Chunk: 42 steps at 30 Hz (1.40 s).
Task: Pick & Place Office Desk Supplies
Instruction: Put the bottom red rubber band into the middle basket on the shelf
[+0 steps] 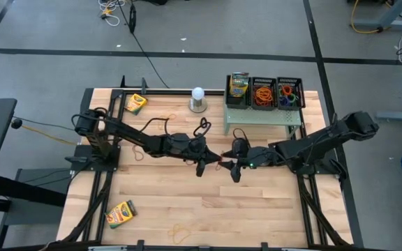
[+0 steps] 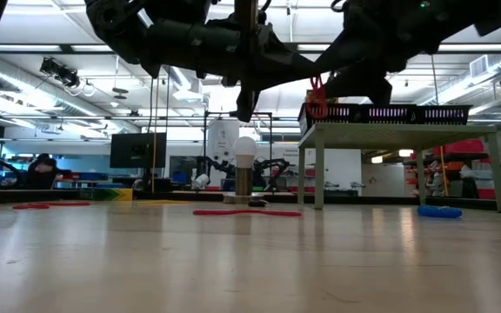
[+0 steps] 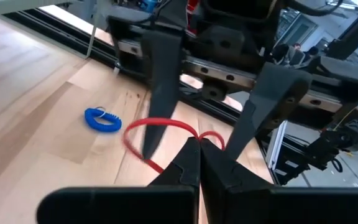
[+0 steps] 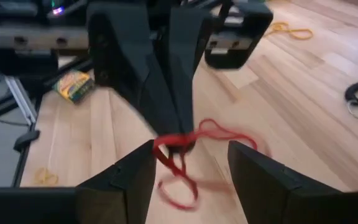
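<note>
Right wrist view shows the right gripper (image 4: pixel 190 163) with its fingers spread on either side of a red rubber band (image 4: pixel 194 149), which hangs pinched in the pressed-together tips of the left gripper (image 4: pixel 178 134) facing it. Both grippers meet above mid-bench (image 1: pixel 159 209), so the band lies right between the right fingers, loops trailing down. Behind them the black baskets (image 1: pixel 276 92) sit on the green riser (image 1: pixel 257 117), nearer the right arm.

Even overhead light keeps the wooden table (image 1: pixel 187 209) bright with faint shadows; ceiling strips glare in the low view, and the red rubber band (image 4: pixel 191 149) shows blurred at the right wrist
</note>
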Motion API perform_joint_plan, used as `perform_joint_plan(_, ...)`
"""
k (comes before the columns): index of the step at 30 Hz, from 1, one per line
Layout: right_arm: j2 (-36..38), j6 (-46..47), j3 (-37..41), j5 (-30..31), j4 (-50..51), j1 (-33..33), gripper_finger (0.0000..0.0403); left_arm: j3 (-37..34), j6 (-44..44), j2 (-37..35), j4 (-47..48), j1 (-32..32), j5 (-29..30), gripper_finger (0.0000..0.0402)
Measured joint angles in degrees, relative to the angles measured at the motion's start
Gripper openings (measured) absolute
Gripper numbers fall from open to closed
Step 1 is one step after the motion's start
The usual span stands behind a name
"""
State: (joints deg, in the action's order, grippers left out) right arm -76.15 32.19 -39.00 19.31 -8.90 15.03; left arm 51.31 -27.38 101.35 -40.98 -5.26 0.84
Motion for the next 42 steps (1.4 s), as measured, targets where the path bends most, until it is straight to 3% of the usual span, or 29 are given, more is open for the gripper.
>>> perform_joint_plan(5,-0.8,0.1,0.0,-0.7,-2.3,-0.9,0.0171,0.0,0.0,0.0,-1.1,0.0,0.2,0.0002)
perform_joint_plan(13,-0.8,-0.3,0.0,-1.2,-2.0,-0.8,0.0014,0.0,0.2,-0.1,-2.2,0.1,0.2,0.001)
perform_joint_plan(16,-0.8,-0.7,0.0,-0.8,-1.9,-0.7,0.0017,0.0,-0.1,-0.3,-1.7,0.5,-1.3,0.0032)
perform_joint_plan(21,-0.7,-0.1,0.0,-0.4,-1.4,-0.5,0.0008,-0.1,-0.6,-4.3,8.5,2.1,-4.7,0.0086)
perform_joint_plan(29,2.5,0.4,-0.4,0.0,3.3,-0.4,0.0005,-0.1,5.1,-12.6,17.7,3.0,-2.3,0.0136)
perform_joint_plan(34,8.4,-0.3,-8.5,0.0,23.3,-1.4,0.0005,-5.4,5.2,-14.1,17.4,3.3,-0.6,0.0109)
perform_joint_plan(39,9.6,-3.0,-25.3,1.5,53.2,-6.5,0.0005,-13.5,-0.6,-14.1,3.8,3.5,-0.6,0.0056)
perform_joint_plan(42,9.4,-4.6,-33.7,3.6,65.5,-12.8,0.0005,-16.3,-2.3,-14.1,-3.5,3.2,1.9,0.003)
